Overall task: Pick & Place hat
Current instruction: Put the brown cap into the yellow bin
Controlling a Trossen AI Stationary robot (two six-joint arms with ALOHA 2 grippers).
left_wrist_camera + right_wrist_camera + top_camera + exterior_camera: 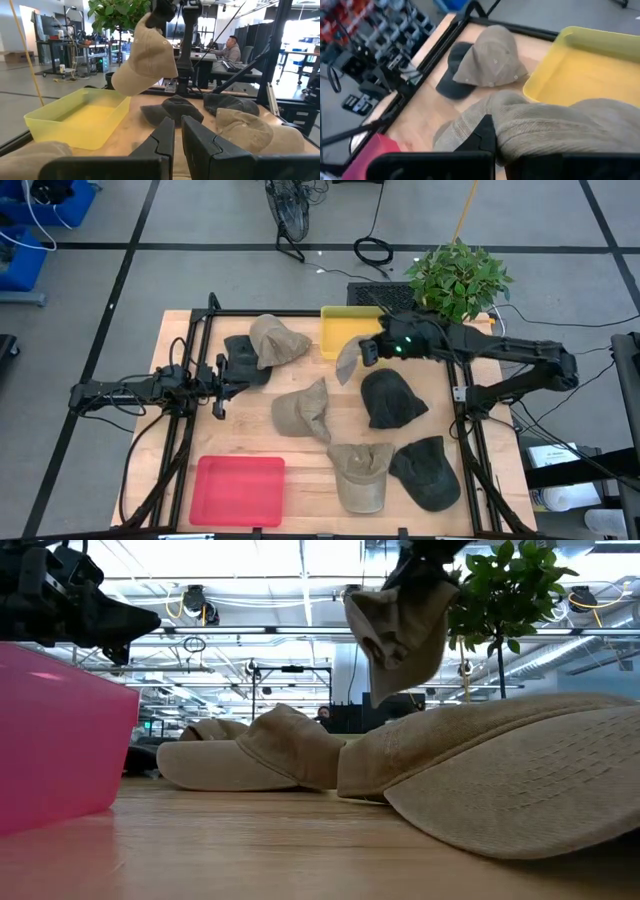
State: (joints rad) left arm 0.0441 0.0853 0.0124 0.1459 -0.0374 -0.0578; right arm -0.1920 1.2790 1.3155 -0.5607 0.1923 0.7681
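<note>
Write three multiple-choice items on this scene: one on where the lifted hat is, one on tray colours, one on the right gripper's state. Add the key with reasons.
1. Where is the lifted hat?
A. In the red tray
B. In the air beside the yellow tray
C. Flat on the table

2. Which tray colours are on the table?
A. Yellow and red
B. Blue and green
C. Two yellow

3. What is the right gripper's state?
A. Open and empty
B. Shut on a dark hat
C. Shut on the tan hat

Key: 1 B, the tan hat hangs clear of the table at the yellow tray's edge. 2 A, there is also a red tray. 3 C, the right gripper pinches that hat; the left gripper waits at the left.
</note>
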